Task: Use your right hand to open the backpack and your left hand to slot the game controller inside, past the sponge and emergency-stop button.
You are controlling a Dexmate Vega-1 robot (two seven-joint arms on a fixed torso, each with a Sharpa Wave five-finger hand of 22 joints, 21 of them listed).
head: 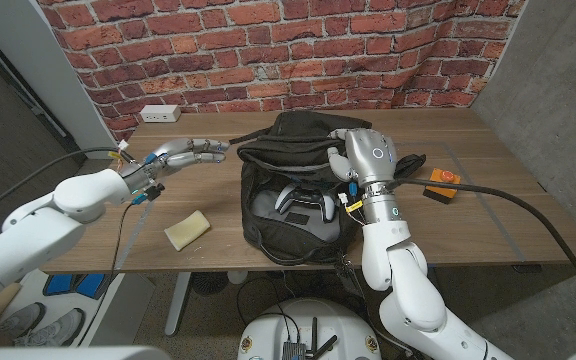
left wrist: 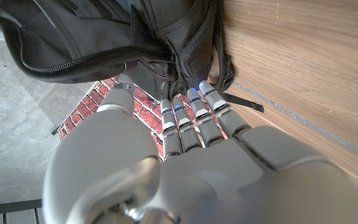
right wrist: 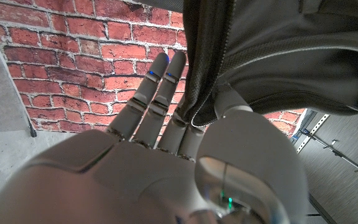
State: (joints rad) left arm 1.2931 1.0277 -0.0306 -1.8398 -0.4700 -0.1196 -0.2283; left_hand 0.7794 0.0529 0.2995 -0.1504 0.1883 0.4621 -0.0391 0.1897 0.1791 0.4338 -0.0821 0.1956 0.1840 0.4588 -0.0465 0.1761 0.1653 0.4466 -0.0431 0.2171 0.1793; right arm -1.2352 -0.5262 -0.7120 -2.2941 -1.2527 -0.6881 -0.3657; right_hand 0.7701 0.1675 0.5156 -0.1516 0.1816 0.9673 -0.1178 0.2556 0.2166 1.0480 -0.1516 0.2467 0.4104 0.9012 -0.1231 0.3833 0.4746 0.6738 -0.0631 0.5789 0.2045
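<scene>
Your right hand [head: 353, 152] holds the backpack [head: 293, 190] open; your left hand [head: 183, 152] hangs empty beside it.

On the worktop [head: 488, 215], your right hand grips the zippered edge of the backpack's opening, the rim caught between thumb and fingers [right wrist: 160, 93]. The game controller [head: 303, 200] already lies inside the open bag. Your left hand is off to the bag's left, fingers [left wrist: 194, 112] straight and slightly apart, holding nothing, their tips near the backpack's side. The sponge [head: 187, 230] lies on the worktop in front of your left hand, well apart from the bag. The emergency-stop button [head: 442, 186] sits on the bag's far side, beyond your right arm.
</scene>
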